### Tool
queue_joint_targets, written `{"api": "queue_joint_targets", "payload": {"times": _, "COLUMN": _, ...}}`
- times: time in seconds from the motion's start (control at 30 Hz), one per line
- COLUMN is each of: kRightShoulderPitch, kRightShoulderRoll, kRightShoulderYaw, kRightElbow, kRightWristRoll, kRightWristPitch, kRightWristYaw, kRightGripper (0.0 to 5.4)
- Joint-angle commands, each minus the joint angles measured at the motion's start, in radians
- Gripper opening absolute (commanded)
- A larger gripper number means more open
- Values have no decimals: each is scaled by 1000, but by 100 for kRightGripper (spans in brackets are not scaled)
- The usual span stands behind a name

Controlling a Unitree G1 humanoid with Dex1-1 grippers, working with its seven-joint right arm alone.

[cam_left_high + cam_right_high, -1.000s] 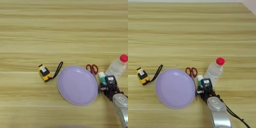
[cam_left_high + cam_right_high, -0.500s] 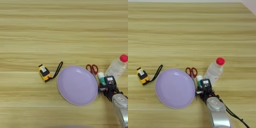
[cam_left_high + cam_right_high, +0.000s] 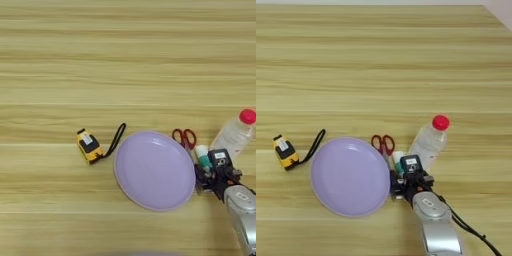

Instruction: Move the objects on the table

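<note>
- We see a wide light tan wooden table (image 3: 125, 55) with lengthwise plank grain, filling both views.
- A round flat lilac plate (image 3: 155, 170) lies near the front of the table, with nothing on it.
- Left of the plate sits a small boxy yellow-and-black tape measure (image 3: 89, 145); its black loop strap (image 3: 116, 139) reaches toward the plate's rim, close beside it.
- Just past the plate's far right rim lie small scissors with red handles (image 3: 383, 144), the blades pointing toward us.
- Right of the scissors, a clear plastic bottle with a red cap (image 3: 428, 140) lies tilted on the table, cap pointing away and to the right.
- A small white tube with a teal-green band (image 3: 202, 154) lies between the plate's right edge and the bottle, right at the gripper's front.
- Our right arm, a silver forearm (image 3: 436, 227), comes in from the bottom edge; its black two-fingered gripper (image 3: 402, 175) is at the tube, just beside the plate's right rim.
- The fingers are apart, not closed on the tube.
</note>
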Motion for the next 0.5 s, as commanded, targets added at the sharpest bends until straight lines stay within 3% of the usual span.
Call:
{"api": "queue_joint_targets", "payload": {"times": 0.03, "kRightShoulderPitch": -34, "kRightShoulderRoll": -29, "kRightShoulderYaw": -6, "kRightElbow": -69, "kRightWristRoll": -5, "kRightWristPitch": -16, "kRightWristYaw": -11, "kRightGripper": 385}}
{"api": "queue_joint_targets", "payload": {"times": 0.5, "kRightShoulderPitch": -14, "kRightShoulderRoll": -16, "kRightShoulderYaw": 3, "kRightElbow": -173, "kRightWristRoll": 11, "kRightWristPitch": 1, "kRightWristYaw": 8, "kRightGripper": 510}}
